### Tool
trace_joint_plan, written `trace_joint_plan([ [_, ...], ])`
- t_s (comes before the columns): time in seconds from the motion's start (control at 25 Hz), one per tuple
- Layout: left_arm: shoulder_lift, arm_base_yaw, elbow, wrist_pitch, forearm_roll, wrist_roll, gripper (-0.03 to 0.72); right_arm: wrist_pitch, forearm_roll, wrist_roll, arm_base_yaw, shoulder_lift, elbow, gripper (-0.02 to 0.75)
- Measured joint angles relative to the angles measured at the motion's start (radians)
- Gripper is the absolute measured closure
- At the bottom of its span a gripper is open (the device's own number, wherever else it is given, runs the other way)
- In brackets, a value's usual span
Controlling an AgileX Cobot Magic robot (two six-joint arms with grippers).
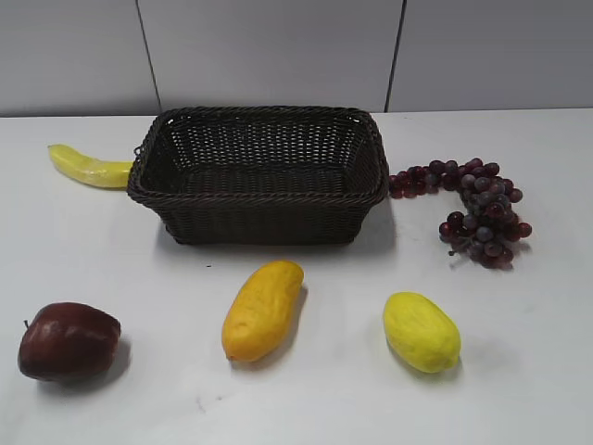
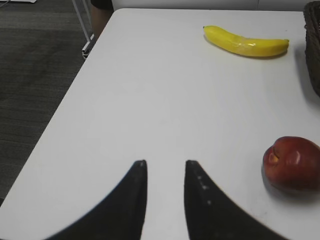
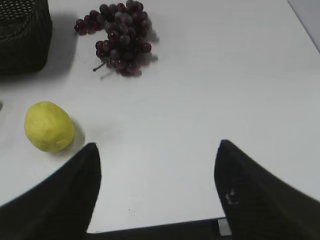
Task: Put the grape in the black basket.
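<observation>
The grape (image 1: pixel 477 209), a curved bunch of dark red and purple grapes, lies on the white table just right of the black basket (image 1: pixel 262 201); it also shows at the top of the right wrist view (image 3: pixel 119 36). The woven basket holds nothing; its corner shows in the right wrist view (image 3: pixel 22 37). My right gripper (image 3: pixel 157 152) is open and empty above bare table, well short of the grape. My left gripper (image 2: pixel 165 165) is open with a narrow gap and empty, over the table's left part. Neither gripper shows in the exterior view.
A dark red apple (image 1: pixel 69 341) sits front left. An orange-yellow mango (image 1: pixel 262 309) and a yellow lemon (image 1: pixel 421 331) lie in front of the basket. A banana (image 1: pixel 90 167) lies left of the basket. The table's left edge (image 2: pixel 65 107) drops to dark floor.
</observation>
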Motion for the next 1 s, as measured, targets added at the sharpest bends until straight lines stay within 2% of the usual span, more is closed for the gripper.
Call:
trace_joint_plan([
  [0.52, 0.0, 0.0, 0.0, 0.0, 0.0, 0.0, 0.46, -0.043, 0.0, 0.0, 0.0, 0.513, -0.152, 0.2],
  [1.0, 0.0, 0.0, 0.0, 0.0, 0.0, 0.0, 0.46, -0.08, 0.0, -0.046, 0.0, 1.012, -0.413, 0.227],
])
